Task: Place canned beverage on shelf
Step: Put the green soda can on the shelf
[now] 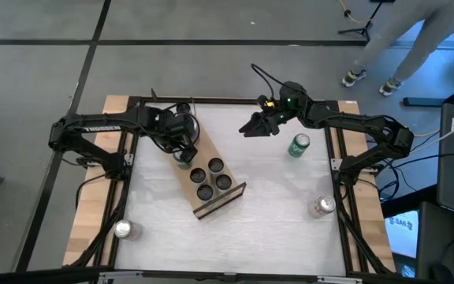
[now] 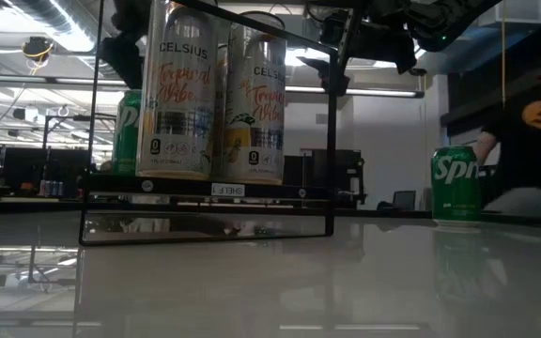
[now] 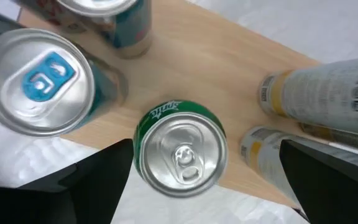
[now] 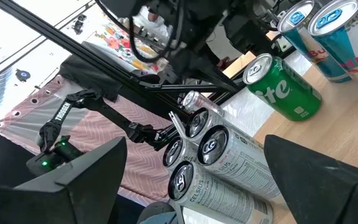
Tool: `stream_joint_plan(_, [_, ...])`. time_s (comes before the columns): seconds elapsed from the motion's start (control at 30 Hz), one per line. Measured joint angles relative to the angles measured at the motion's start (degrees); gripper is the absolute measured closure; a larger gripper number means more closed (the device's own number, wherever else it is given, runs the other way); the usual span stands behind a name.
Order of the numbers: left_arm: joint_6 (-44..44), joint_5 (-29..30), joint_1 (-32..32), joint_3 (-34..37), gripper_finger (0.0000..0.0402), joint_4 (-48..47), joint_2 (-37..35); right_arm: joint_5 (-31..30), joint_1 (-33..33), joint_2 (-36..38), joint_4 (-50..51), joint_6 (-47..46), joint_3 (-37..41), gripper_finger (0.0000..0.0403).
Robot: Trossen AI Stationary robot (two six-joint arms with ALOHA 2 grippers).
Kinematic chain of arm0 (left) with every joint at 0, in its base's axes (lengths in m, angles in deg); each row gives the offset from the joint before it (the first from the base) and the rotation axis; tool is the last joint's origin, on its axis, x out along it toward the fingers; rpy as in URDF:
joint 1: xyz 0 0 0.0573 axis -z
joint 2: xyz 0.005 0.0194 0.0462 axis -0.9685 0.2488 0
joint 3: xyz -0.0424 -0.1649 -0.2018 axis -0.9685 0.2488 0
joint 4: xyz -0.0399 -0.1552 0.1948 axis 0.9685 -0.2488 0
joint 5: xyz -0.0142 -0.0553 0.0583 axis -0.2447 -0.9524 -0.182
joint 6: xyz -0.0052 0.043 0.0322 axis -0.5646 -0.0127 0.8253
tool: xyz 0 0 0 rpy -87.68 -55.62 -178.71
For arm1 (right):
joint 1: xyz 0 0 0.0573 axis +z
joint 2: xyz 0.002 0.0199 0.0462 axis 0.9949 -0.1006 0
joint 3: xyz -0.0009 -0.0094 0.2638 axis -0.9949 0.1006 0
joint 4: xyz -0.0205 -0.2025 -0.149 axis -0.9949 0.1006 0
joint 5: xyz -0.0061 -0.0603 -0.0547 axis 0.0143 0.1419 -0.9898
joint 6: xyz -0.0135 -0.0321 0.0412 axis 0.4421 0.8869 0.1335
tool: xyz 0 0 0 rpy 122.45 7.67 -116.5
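Hovering wide open, left claw point(image 3: 201, 186) straddles a shiny green can point(image 3: 179, 147) on the light-wood shelf point(image 1: 208, 183); the low and right wrist views show Celsius labels; right claw point(image 1: 256, 126) open, empty.

Around your white bench point(image 1: 274, 229) you have a grey floor point(image 1: 211, 71) crossed by dark seams, a person's legs point(image 1: 404, 47) at the far right corner, a tripod foot point(image 1: 361, 28) nearby, and, looking level across, bright ceiling light strips point(image 2: 364, 91) above distant desks.
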Motion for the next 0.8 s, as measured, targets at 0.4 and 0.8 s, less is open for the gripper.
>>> stream_joint_plan(0.4, [7.4,0.2,4.0,-7.8,0.0011,-5.0,0.0,0.0,0.0,0.0,0.0,0.0,0.0,0.0029])
stream_joint_plan(0.8, [-0.8,6.5,16.8,-8.0,0.0037,-16.2,0.0,-2.4,0.0,0.0,0.0,0.0,0.0,0.0029])
